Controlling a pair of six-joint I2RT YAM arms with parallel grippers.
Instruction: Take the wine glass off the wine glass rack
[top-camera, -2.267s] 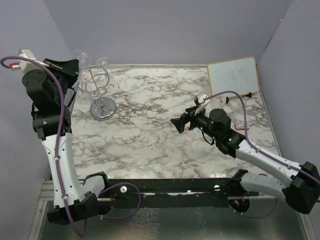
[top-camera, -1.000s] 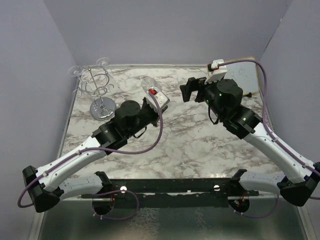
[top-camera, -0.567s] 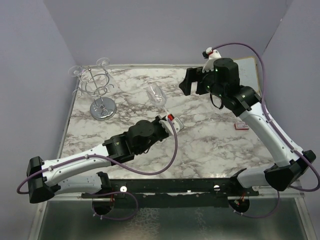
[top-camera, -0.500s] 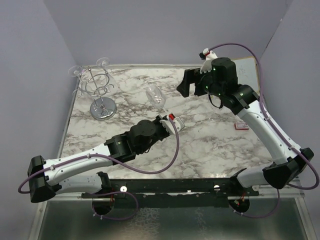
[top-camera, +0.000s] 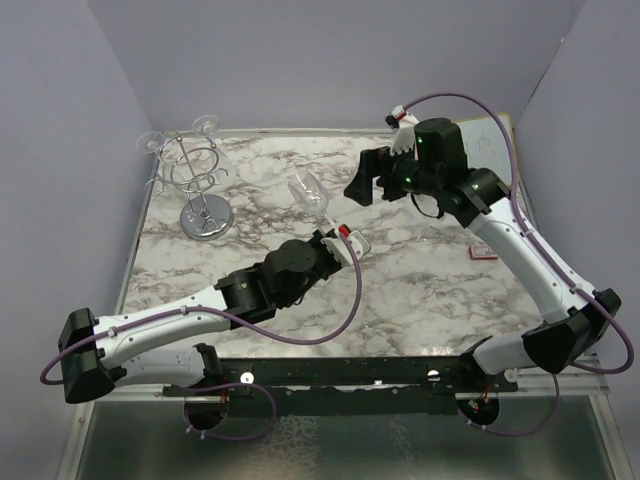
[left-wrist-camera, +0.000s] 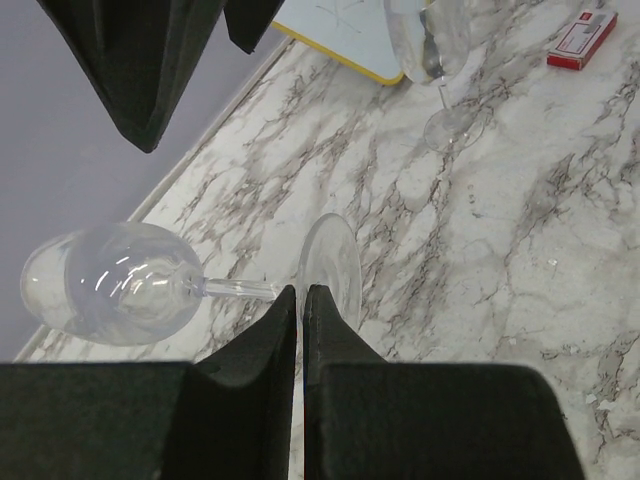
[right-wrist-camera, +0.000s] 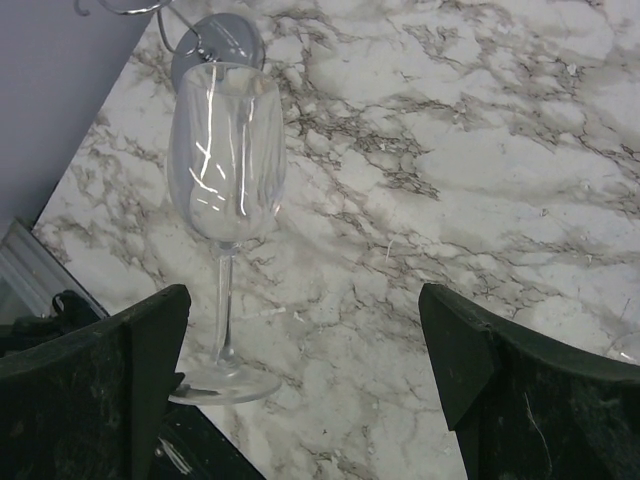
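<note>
My left gripper (top-camera: 335, 238) is shut on the rim of the foot of a clear wine glass (top-camera: 308, 190) and holds it in the air over the table's middle. In the left wrist view the jaws (left-wrist-camera: 300, 290) pinch the foot, with the stem and bowl (left-wrist-camera: 110, 295) pointing left. My right gripper (top-camera: 360, 185) is open, just right of the bowl and apart from it. In the right wrist view the glass (right-wrist-camera: 225, 150) stands in the left part of the gap between my fingers (right-wrist-camera: 300, 380). The chrome wine glass rack (top-camera: 200, 175) stands at the far left with other glasses hanging on it.
A second wine glass (left-wrist-camera: 430, 40) stands on the marble at the right, near a small red box (top-camera: 483, 250). A yellow-framed whiteboard (top-camera: 490, 140) leans at the far right corner. Grey walls close in the table on three sides.
My left arm has carried the wine glass from the rack to the table's middle. My right arm has risen, open, close to the glass's bowl.
</note>
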